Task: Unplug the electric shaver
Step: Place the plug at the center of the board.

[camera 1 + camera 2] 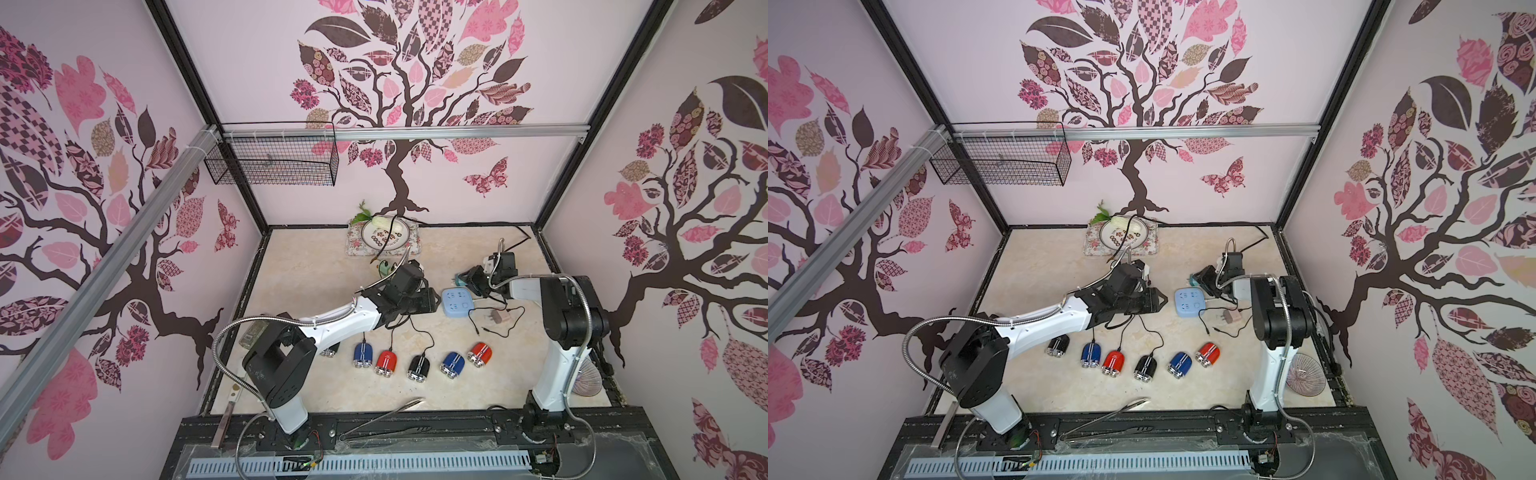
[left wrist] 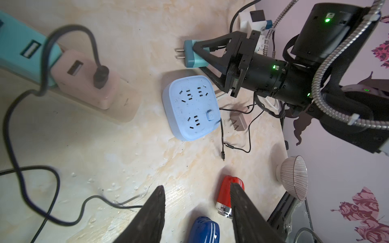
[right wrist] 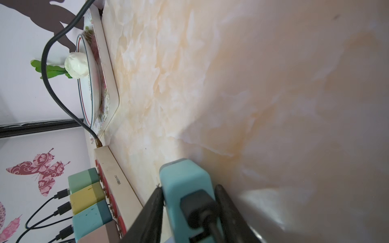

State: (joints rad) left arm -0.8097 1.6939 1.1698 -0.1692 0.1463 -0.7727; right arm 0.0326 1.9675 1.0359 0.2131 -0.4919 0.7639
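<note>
Teal plastic charger plug (image 2: 189, 55), upper centre, sat unplugged, clamped in my right pincer (image 2: 197, 55); left pincer (image 2: 197, 187) gaped empty. Next: lower, release.

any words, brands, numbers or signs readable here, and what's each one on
No text reads clearly.
Small print on the beige power strip: too blurred to read.
Dark marks on the plate: too small to read.
Button on the blue socket block: a faint symbol, unclear.
</note>
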